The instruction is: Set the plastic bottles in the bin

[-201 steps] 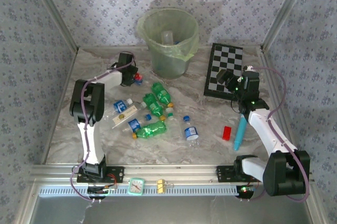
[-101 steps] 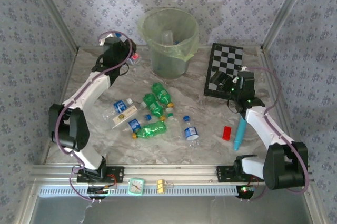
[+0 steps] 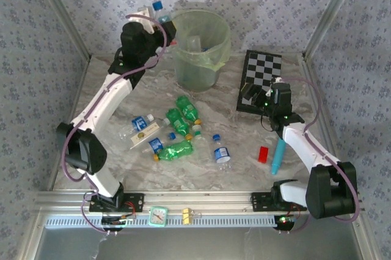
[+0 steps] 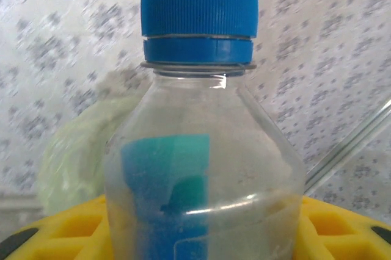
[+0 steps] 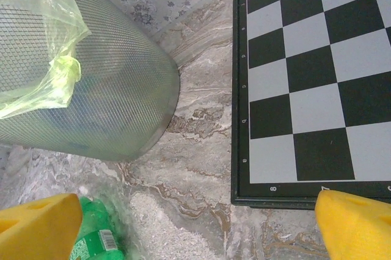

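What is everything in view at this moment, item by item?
held bottle: one, clear with a blue cap, raised beside the bin's left rim
green bottles: at least three, green with yellow or orange caps, table centre
clear bottles: at least three, blue caps and labels, among the green bottles
bin: one, pale green, bag-lined, far centre
chequered board: one, black and white, far right
red block: one, red, right of the bottles
cyan stick: one, cyan, beside the red block
small clock: one, teal, on the near rail
left gripper: shut on the held bottle
right gripper: open, over the chequered board's near left corner
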